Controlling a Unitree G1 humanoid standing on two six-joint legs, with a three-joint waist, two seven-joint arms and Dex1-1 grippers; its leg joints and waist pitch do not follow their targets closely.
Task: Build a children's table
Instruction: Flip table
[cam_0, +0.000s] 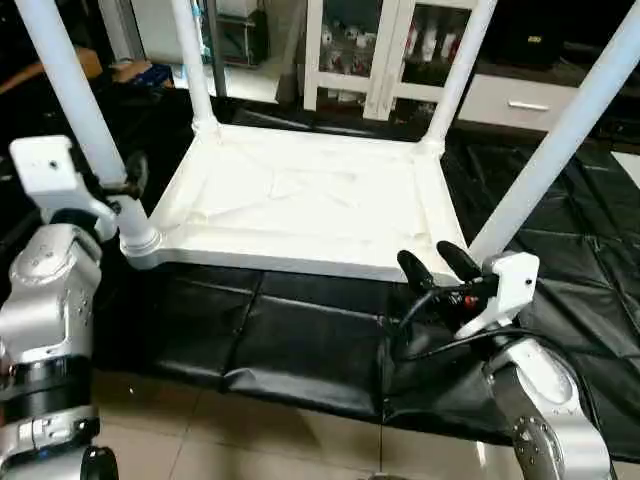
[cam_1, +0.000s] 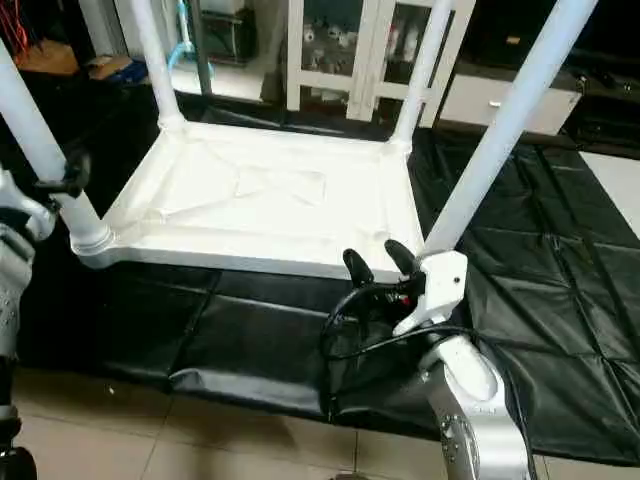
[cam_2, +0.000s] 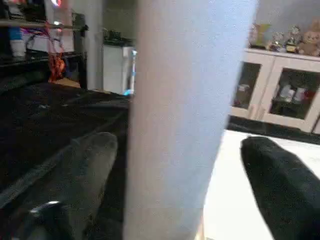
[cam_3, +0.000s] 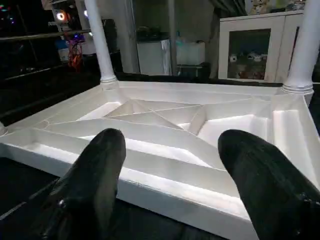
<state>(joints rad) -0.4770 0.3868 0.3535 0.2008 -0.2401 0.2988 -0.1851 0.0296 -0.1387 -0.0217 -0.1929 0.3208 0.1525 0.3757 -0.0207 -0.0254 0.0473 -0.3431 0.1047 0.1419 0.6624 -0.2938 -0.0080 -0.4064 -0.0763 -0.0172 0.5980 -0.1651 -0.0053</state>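
Table top (cam_0: 300, 205) lying upside down on black mat (cam_0: 300, 340), four legs standing up. Left gripper (cam_2: 175, 165) straddling near-left leg (cam_0: 75, 100), fingers spread, not visibly touching. Right gripper (cam_0: 440, 265) hovering released by near edge.

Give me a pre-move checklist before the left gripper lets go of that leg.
1. Four legs standing in corner sockets of the table top: ok.
2. Left gripper around the near-left leg: ok, fingers straddle it.
3. That leg fully threaded: cannot tell.
4. Right gripper open, free of the top's near edge: ok.
5. Near-right leg seated: cannot tell, base hidden.
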